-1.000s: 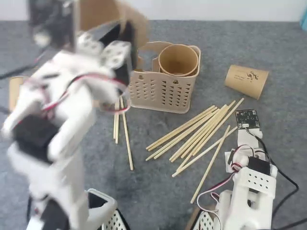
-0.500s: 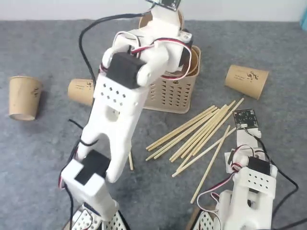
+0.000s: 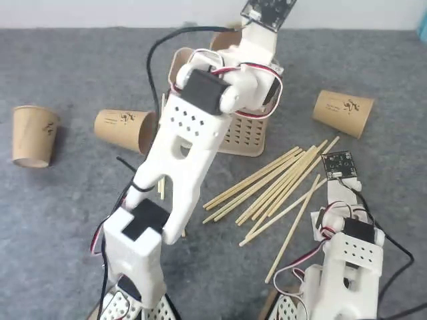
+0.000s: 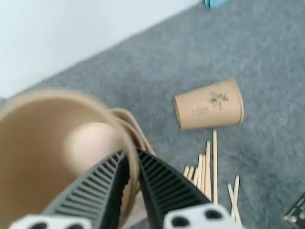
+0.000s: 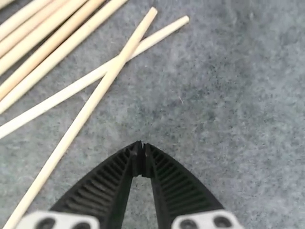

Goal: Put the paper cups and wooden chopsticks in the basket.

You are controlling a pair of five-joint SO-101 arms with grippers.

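My left gripper (image 4: 132, 160) is shut on the rim of a paper cup (image 4: 43, 138), one finger inside the cup and one outside. In the high view the left arm (image 3: 200, 127) stretches over the tan basket (image 3: 248, 137) and hides most of it. Three more paper cups rest on the carpet: one at the far left (image 3: 33, 133), one on its side beside the arm (image 3: 123, 130), and one on its side at the right (image 3: 343, 112), (image 4: 209, 105). A spread of wooden chopsticks (image 3: 273, 183) lies in front of the basket. My right gripper (image 5: 142, 147) is shut and empty just above the carpet, beside some chopsticks (image 5: 90, 76).
A few more chopsticks (image 3: 162, 187) lie left of the basket, partly under the left arm. The right arm (image 3: 347, 253) stands at the near right. Grey carpet (image 3: 67, 213) covers the table, with a pale wall along the far edge.
The left arm has swung from the left side across to above the basket, carrying the cup. The right arm has stayed where it was.
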